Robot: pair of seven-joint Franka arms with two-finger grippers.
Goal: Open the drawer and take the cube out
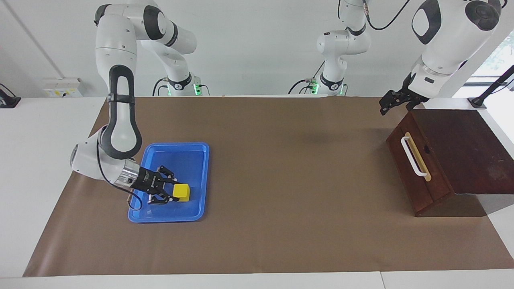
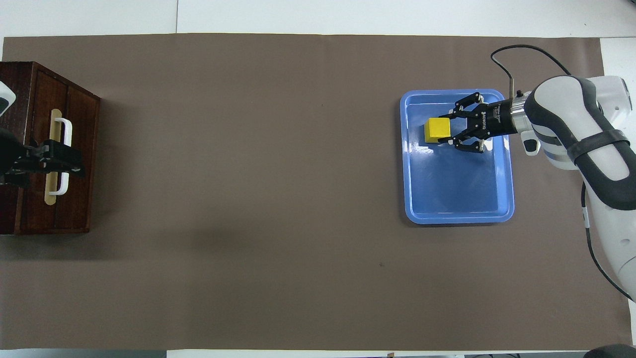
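Note:
The yellow cube (image 1: 182,192) (image 2: 437,130) lies in the blue tray (image 1: 188,154) (image 2: 462,199), at its edge farther from the robots. My right gripper (image 1: 173,191) (image 2: 449,129) is low in the tray, partly closed, with its fingertips at either side of the cube's near face. The dark wooden drawer (image 1: 433,176) (image 2: 79,124) stands at the left arm's end of the table, closed, with its white handle (image 1: 413,156) (image 2: 66,130) facing the table's middle. My left gripper (image 1: 396,109) (image 2: 77,163) hangs open in the air over the drawer's handle.
A brown mat (image 1: 289,168) covers the table between the tray and the drawer. The table's white edges show around the mat.

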